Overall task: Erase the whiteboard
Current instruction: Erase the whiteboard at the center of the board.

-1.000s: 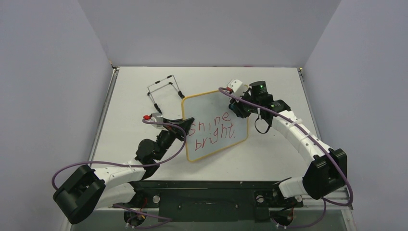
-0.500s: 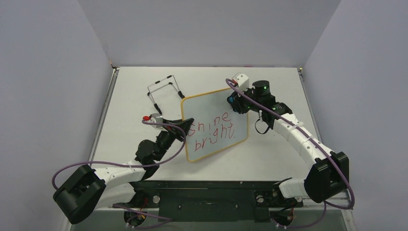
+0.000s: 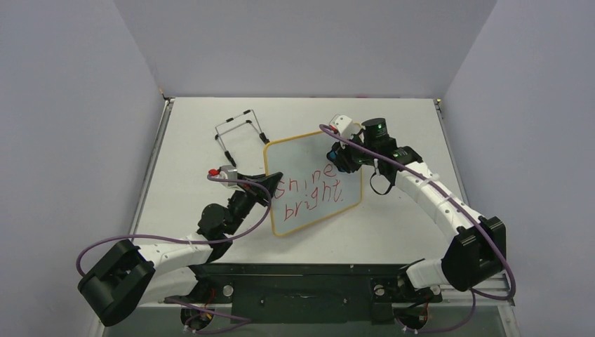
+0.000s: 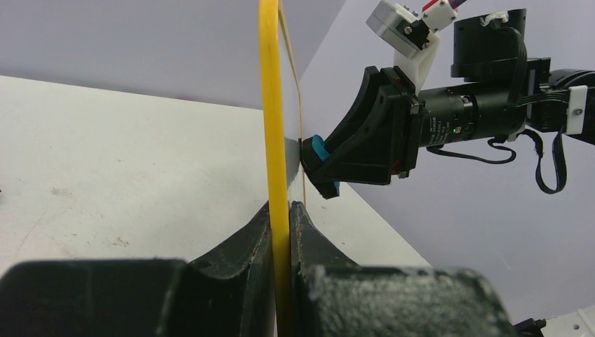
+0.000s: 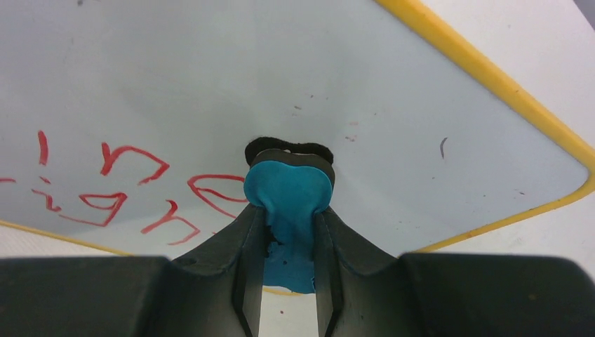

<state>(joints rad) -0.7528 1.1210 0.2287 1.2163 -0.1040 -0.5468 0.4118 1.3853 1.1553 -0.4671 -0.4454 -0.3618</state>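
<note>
Whiteboard point(image 3: 309, 158), just one, mid-counter point(image 3: 400, 225), red writing point(image 3: 312, 191) across it. The left wrist and overhead views show the left gripper point(image 4: 282, 210) with its jaws pinching the yellow edge. All three views show the right gripper point(image 5: 289, 214), jaws clamped on one blue eraser point(image 5: 288, 184) that touches the white face. Overhead alone catches one wire stand point(image 3: 238, 132).

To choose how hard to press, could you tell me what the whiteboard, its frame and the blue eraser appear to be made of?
The whiteboard has a smooth, glossy white face, probably a coated sheet. Its frame looks like matte yellow plastic. The eraser seems soft blue foam, bulging between the fingers of the right hand, with a black felt-like pad.
</note>
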